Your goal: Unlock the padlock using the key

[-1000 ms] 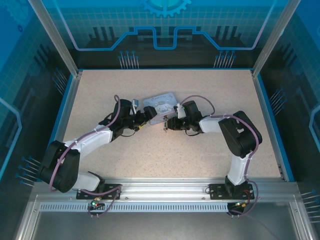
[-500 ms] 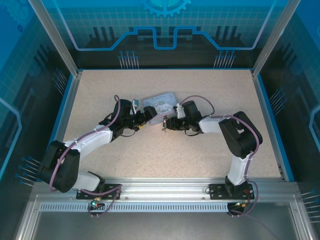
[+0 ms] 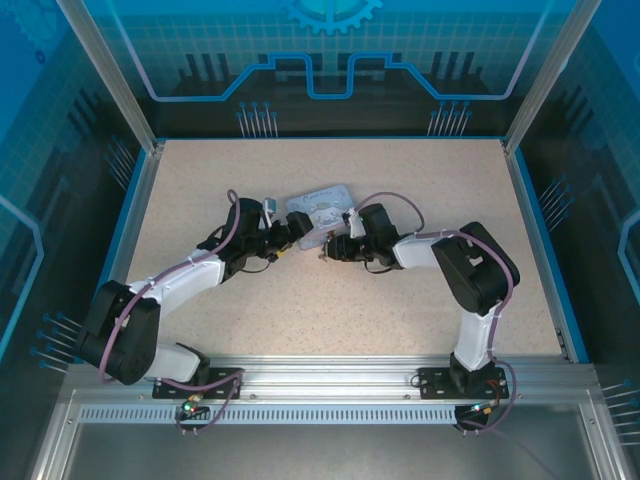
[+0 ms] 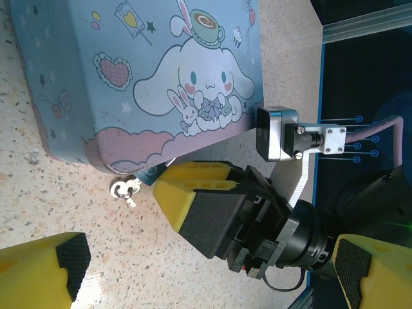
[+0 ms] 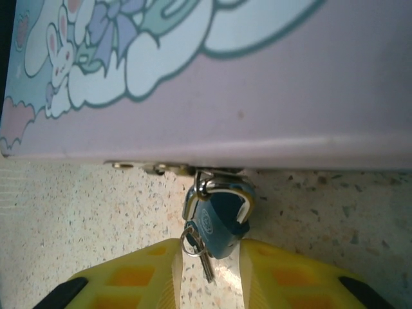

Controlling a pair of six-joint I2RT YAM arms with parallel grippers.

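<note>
The padlock (image 5: 219, 215) hangs from the hasp (image 5: 154, 168) at the front edge of the cartoon tin (image 5: 257, 96) and lies low on the speckled table (image 5: 64, 212). The key (image 5: 203, 261) sits against its left side, blade pointing away from the tin. Both look light, hard and slick. The lock seems likely to swing on the hasp unless its flat sides are steadied, and the sliver of a key looks best pinched across its ringed head, leaving the blade free. The left arm (image 3: 180, 275) reaches in high, and the left gripper (image 3: 291, 240) gapes wide and empty beside the tin's near left corner. The right arm (image 3: 470, 265) folds in from the right, and the right gripper (image 5: 207, 283) has its jaws narrowly apart around the key and the lock's lower end. Whether they pinch either one cannot be told.
</note>
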